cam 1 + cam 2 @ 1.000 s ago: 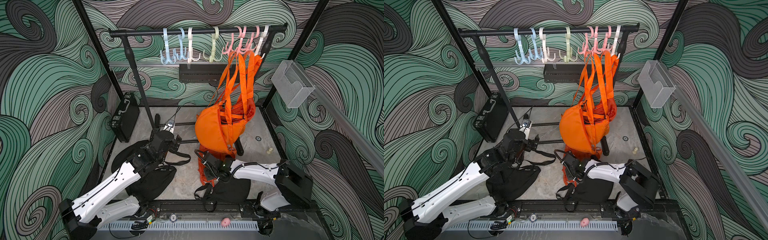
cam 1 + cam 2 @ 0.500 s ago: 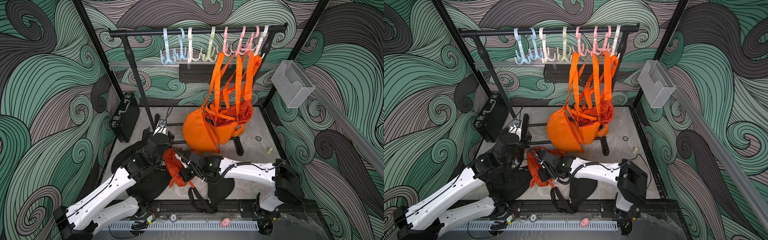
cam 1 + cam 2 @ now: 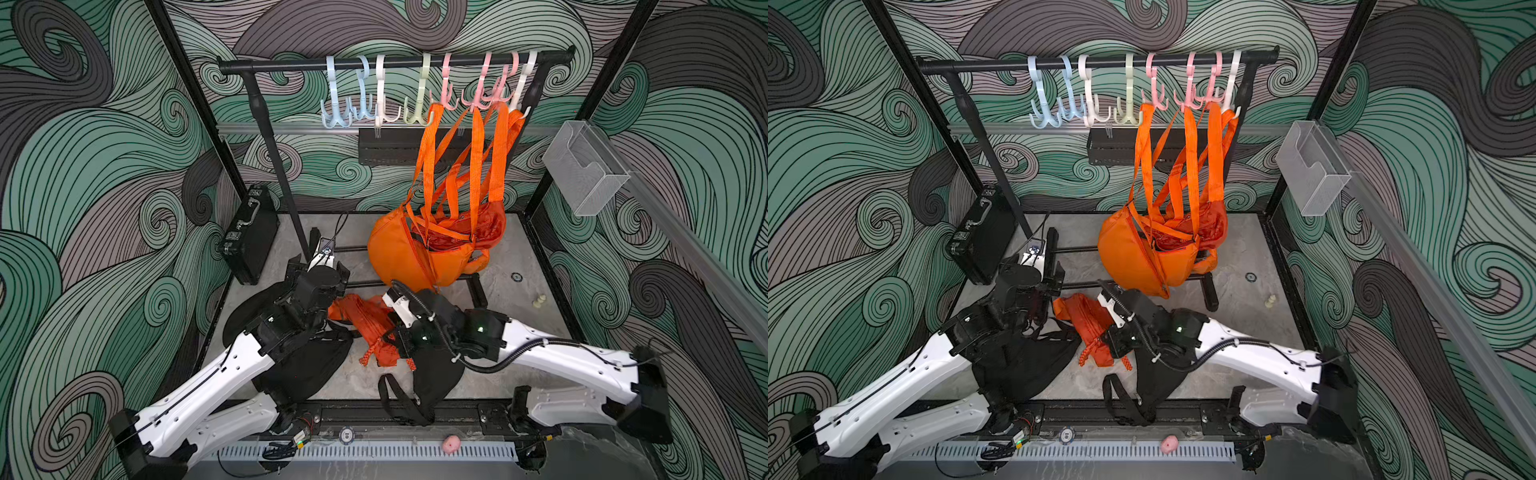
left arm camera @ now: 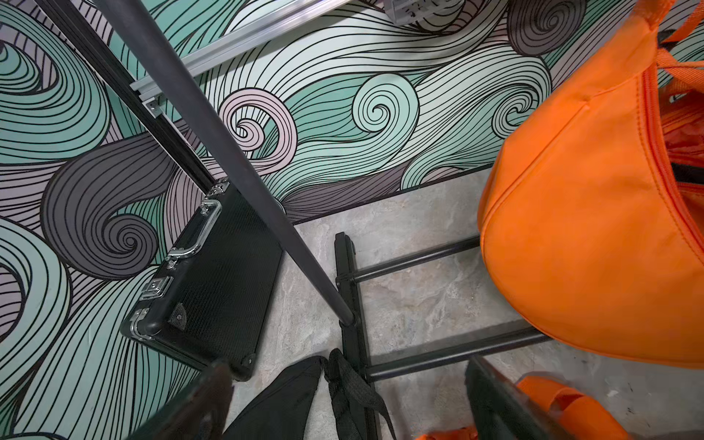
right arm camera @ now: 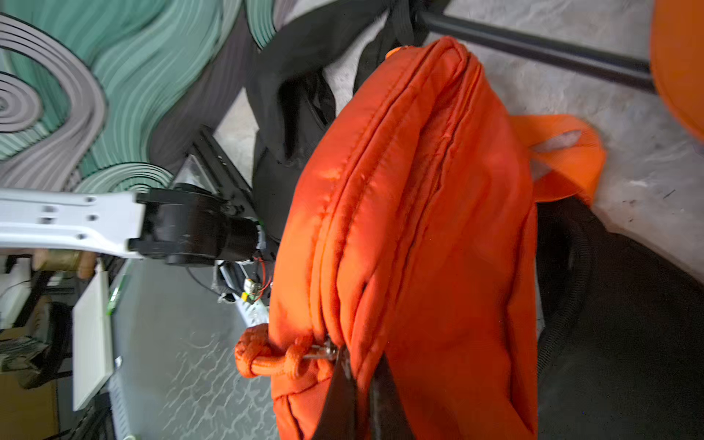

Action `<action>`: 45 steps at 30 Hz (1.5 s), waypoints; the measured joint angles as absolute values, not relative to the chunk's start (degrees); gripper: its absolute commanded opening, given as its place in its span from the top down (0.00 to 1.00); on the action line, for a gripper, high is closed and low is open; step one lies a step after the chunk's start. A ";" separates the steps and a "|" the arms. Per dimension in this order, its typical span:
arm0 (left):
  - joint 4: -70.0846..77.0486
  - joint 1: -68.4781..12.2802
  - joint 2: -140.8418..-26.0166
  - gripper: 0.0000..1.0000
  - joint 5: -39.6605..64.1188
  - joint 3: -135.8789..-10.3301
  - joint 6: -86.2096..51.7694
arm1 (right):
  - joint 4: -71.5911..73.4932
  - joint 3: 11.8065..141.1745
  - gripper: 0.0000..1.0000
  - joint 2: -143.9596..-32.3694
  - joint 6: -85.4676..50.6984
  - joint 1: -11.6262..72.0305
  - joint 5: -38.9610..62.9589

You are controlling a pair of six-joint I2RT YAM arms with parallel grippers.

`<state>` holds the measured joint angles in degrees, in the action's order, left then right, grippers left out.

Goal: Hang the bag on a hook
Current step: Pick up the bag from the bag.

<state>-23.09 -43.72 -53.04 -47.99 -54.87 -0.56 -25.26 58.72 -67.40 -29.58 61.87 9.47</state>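
A small puffy orange bag [image 3: 365,328] [image 3: 1086,324] lies low over the grey floor between my two arms. My right gripper [image 3: 392,337] [image 5: 362,375] is shut on a fold of the bag's fabric [image 5: 411,228], beside its knotted zip cord [image 5: 263,356]. My left gripper [image 4: 350,384] [image 3: 318,272] is open and holds nothing, with a black strap [image 4: 343,381] on the floor between its fingers. Pastel hooks [image 3: 374,104] hang in a row on the black rail; the blue, left white and green ones are bare.
Larger orange bags [image 3: 415,253] hang by long straps from the pink hooks. Black bags [image 3: 307,365] [image 3: 432,374] lie under both arms. A black case [image 3: 249,232] leans on the left wall by the rack's upright [image 3: 274,166]. A clear bin [image 3: 582,166] sticks out at the right.
My right gripper has closed on the small orange bag and pulled it left toward the left gripper. The left arm has shifted slightly, and the hanging orange bags have swung left.
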 measured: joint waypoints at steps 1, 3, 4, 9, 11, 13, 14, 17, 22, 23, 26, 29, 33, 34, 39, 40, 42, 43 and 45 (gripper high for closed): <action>-23.09 -43.72 -53.04 0.04 -47.99 -54.87 -0.56 | -24.77 58.24 1.00 -64.84 -29.74 59.92 11.20; -23.09 -43.72 -53.04 0.04 -47.99 -54.87 -0.56 | -23.09 56.97 1.00 -61.06 -30.92 55.99 14.26; -23.09 -43.72 -53.06 0.04 -47.99 -54.87 -0.56 | -21.74 55.70 1.00 -59.46 -32.14 53.87 15.75; -23.09 -43.72 -53.36 0.04 -47.97 -54.87 -0.56 | -20.91 47.81 1.00 -55.33 -38.48 44.66 19.92; -23.14 -43.72 -53.54 0.04 -47.92 -54.87 -0.54 | -22.92 44.80 0.99 -54.92 -40.27 42.04 20.16; -23.14 -43.72 -53.58 0.04 -47.75 -54.87 -0.56 | -27.16 42.19 0.88 -54.37 -41.36 40.12 18.68; -23.14 -43.72 -53.58 0.04 -47.70 -54.87 -0.56 | -29.23 41.47 0.82 -54.11 -41.80 39.77 17.61; -23.14 -43.72 -53.82 0.04 -47.42 -54.89 -0.54 | -35.90 40.62 0.61 -51.66 -42.30 39.51 12.43; -23.29 -43.70 -54.43 0.04 -47.11 -54.92 -0.54 | -41.71 44.69 0.56 -47.68 -39.51 40.58 3.46; -23.29 -43.59 -54.50 0.04 -47.11 -54.92 -0.56 | -41.91 46.37 0.54 -48.38 -38.79 41.63 2.17; -23.29 -43.33 -54.52 0.04 -47.18 -54.92 -0.56 | -39.35 52.53 0.45 -54.02 -35.18 48.93 -1.63; -23.24 -43.18 -54.46 0.05 -47.86 -54.92 -0.56 | -33.41 56.47 0.43 -62.92 -32.88 54.28 -0.12; -22.76 -42.85 -52.86 0.05 -51.07 -54.81 -0.62 | -25.15 58.63 0.40 -78.04 -32.10 57.08 2.39; -22.24 -42.74 -51.99 0.05 -51.96 -54.52 -0.67 | -23.55 59.48 0.40 -81.93 -32.10 57.84 2.81; -19.29 -42.06 -46.59 0.04 -55.61 -52.27 -0.62 | -18.76 66.06 0.36 -97.58 -30.83 61.58 2.33; -18.76 -41.95 -45.69 0.05 -56.23 -51.86 -0.62 | -18.65 67.72 0.35 -99.88 -29.95 62.15 1.52; -17.93 -41.71 -44.60 0.05 -57.28 -51.40 -0.62 | -18.28 69.76 0.35 -102.56 -27.75 62.83 -0.71; -17.67 -41.69 -44.29 0.05 -57.69 -51.31 -0.62 | -18.22 70.26 0.35 -103.26 -26.52 63.05 -2.17; -17.06 -41.58 -43.75 0.05 -58.30 -51.13 -0.62 | -18.26 70.67 0.34 -103.66 -23.68 63.09 -5.26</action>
<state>-17.06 -41.58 -43.75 -58.30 -51.13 -0.62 -18.26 70.67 -103.66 -23.68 63.09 -5.26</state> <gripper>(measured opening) 0.954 0.659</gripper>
